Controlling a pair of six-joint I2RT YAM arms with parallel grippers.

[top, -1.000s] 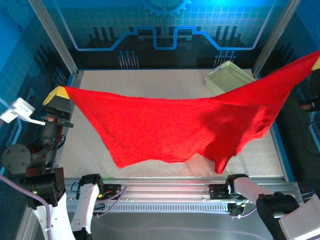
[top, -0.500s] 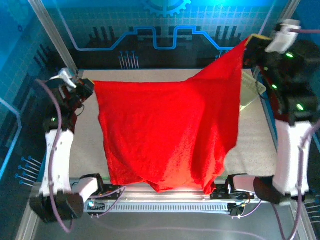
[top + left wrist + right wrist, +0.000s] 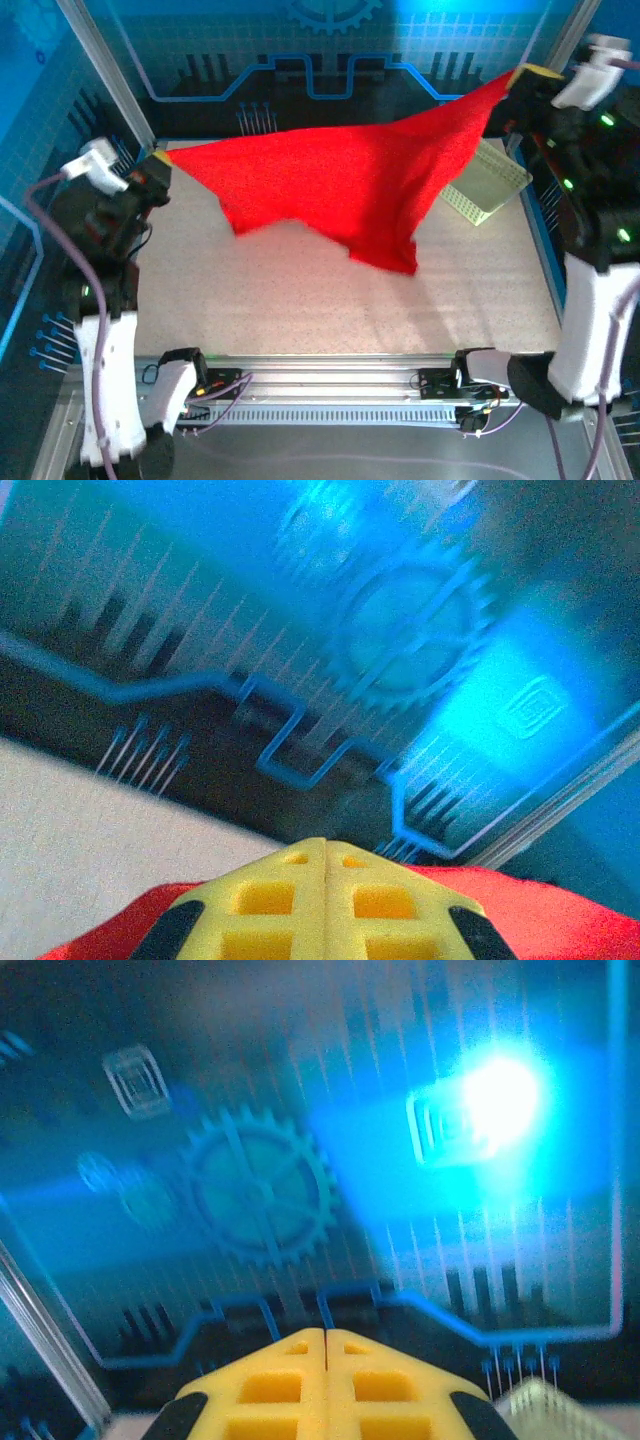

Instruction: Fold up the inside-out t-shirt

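1. Over at nine o'clock on the worktop, the left end effector is clamped on one corner of the t-shirt. The left wrist view shows its yellow pads pressed flush together, with red cloth bunched just beneath.
2. Up at two o'clock, the right end effector sits higher. Its pads meet with no gap in the right wrist view, and from above the shirt's other corner runs straight into its tip. I read that as a firm pinch.
3. And the shirt itself? It is strung in the air between the two, long axis running from nine o'clock up to two o'clock and climbing toward the right.
4. Its slack middle sags toward six o'clock, the lowest lobe over mid-worktop. Whether that lobe touches the surface, I cannot tell.
5. Watch the basket at two o'clock: it lies just beneath the raised end, partly hidden by cloth.
6. Here's the key relation: each arm owns one end, neither is nearer, and the cloth hangs to six o'clock of both. Laying it flat likely means the right side descends farther, steering away from that basket.
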